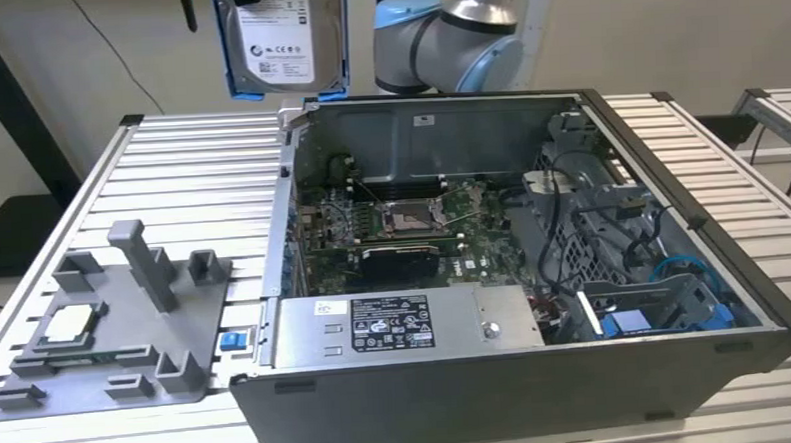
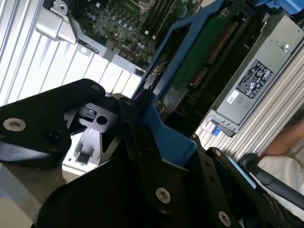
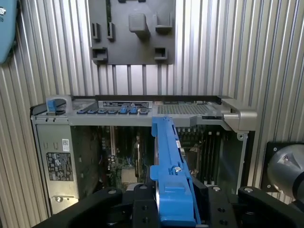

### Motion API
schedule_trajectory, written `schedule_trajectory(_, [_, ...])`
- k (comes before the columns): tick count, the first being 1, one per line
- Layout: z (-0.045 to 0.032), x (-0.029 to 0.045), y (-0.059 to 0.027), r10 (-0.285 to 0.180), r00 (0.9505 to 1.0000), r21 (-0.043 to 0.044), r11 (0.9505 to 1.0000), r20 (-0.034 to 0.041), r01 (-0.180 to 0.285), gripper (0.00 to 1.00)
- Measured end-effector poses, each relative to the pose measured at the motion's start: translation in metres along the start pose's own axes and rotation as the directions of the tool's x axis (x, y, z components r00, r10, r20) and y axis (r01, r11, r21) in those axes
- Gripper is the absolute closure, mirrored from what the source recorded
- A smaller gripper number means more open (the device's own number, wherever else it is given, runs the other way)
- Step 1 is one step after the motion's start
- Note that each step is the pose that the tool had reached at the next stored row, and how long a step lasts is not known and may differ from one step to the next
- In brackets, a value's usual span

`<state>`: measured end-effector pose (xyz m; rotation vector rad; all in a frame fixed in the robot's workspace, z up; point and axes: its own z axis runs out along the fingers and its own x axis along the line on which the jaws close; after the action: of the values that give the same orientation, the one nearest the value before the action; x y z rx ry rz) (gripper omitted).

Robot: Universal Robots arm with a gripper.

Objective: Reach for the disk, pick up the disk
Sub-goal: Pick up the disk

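The disk (image 1: 280, 36) hangs upright in the air at the top of the exterior view, above the rear wall of the open computer case (image 1: 696, 369). Its white label carries dark print and small marks. In both wrist views the tool (image 3: 173, 209) is clamped on the disk's blue bracket (image 2: 190, 71). A second printed label sits on the case's power supply (image 1: 400, 326). The desk (image 1: 180, 171) is ribbed pale metal, and a grey fixture (image 1: 119, 314) on it bears a silver chip (image 1: 69, 326). A plain beige wall (image 1: 681, 29) stands behind.

Silver-grey disk (image 1: 280, 34), white label (image 1: 281, 58), blue bracket (image 3: 173, 190)
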<state>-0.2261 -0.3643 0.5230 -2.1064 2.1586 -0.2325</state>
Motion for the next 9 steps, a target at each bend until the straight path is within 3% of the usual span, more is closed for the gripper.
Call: schedule_trajectory(9, [0.0068, -0.001, -0.0352, -0.001, 1.0, -0.0001, 1.0, 0.0001, 0.001, 1.0])
